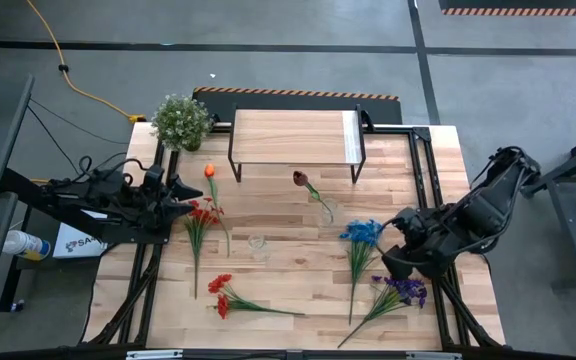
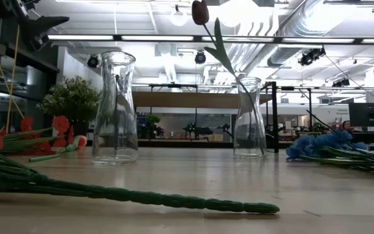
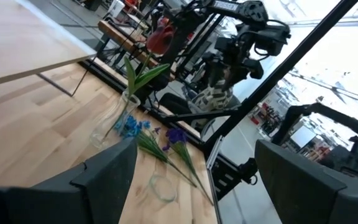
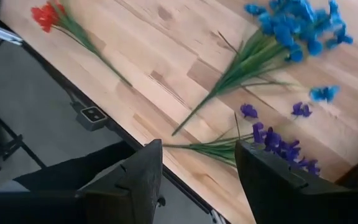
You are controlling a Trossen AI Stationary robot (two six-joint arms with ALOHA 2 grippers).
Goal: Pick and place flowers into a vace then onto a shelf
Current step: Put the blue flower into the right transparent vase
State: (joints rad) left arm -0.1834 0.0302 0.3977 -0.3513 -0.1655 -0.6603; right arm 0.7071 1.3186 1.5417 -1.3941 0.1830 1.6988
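Observation:
A glass vase (image 1: 325, 210) stands mid-table and holds a dark red bud (image 1: 299, 178), whose stem leans on its rim. A second vase (image 1: 258, 245) stands empty. Red bunches (image 1: 201, 215) (image 1: 223, 293), an orange tulip (image 1: 210, 172), a blue spray (image 1: 363, 233) and a purple spray (image 1: 400, 291) lie flat on the table. The shelf (image 1: 293, 137) stands at the far edge. My right gripper (image 4: 197, 180) hangs open above the purple spray's stems (image 4: 216, 148), tilted down. My left gripper (image 3: 194, 186) waits open at the table's left, pointing level.
A bushy potted plant (image 1: 181, 120) stands at the far left corner beside the shelf. Black frame rails (image 1: 423, 170) run along the table's left and right sides. Bare wood lies between the empty vase and the blue spray.

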